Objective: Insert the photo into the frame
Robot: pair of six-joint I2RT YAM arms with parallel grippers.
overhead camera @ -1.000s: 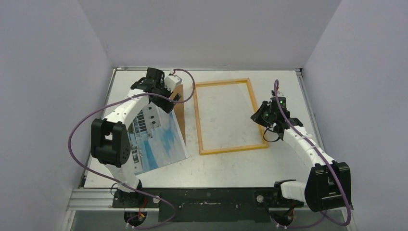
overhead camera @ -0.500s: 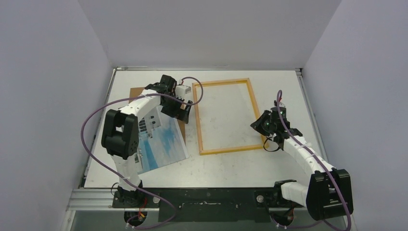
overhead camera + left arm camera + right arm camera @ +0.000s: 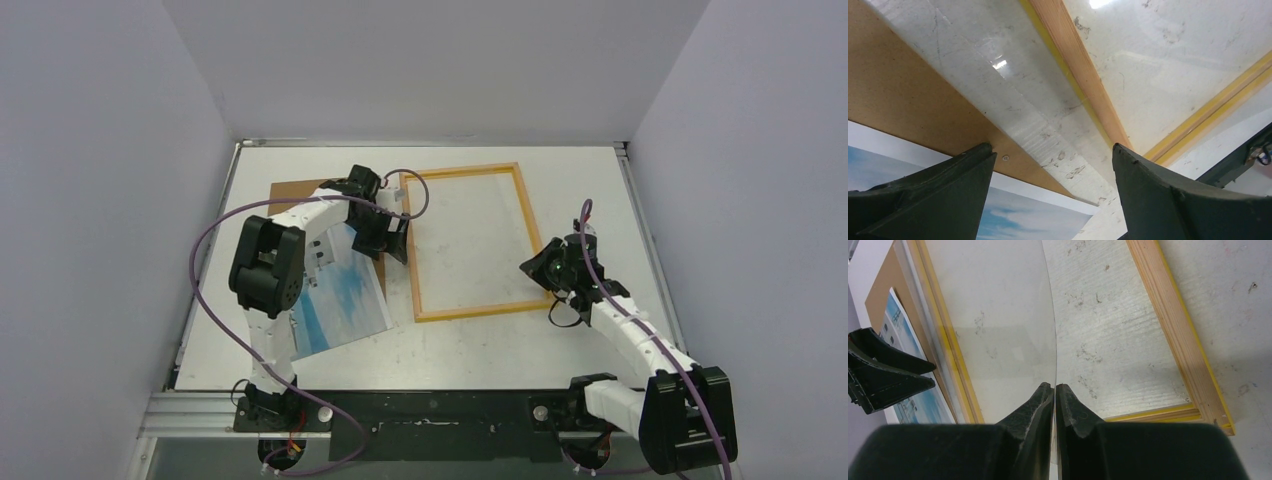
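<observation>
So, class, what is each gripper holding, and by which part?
The right gripper pinches the clear sheet by its edge, above the frame. The left gripper is open, holding nothing.

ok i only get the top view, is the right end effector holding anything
Observer: Yes, the right end effector is shut on the edge of a clear sheet.
Operator: and the left one
Observer: The left end effector is open and empty.
Operator: which way up is the frame
Observer: The frame lies wood side up, with yellow showing only along its edge.
</observation>
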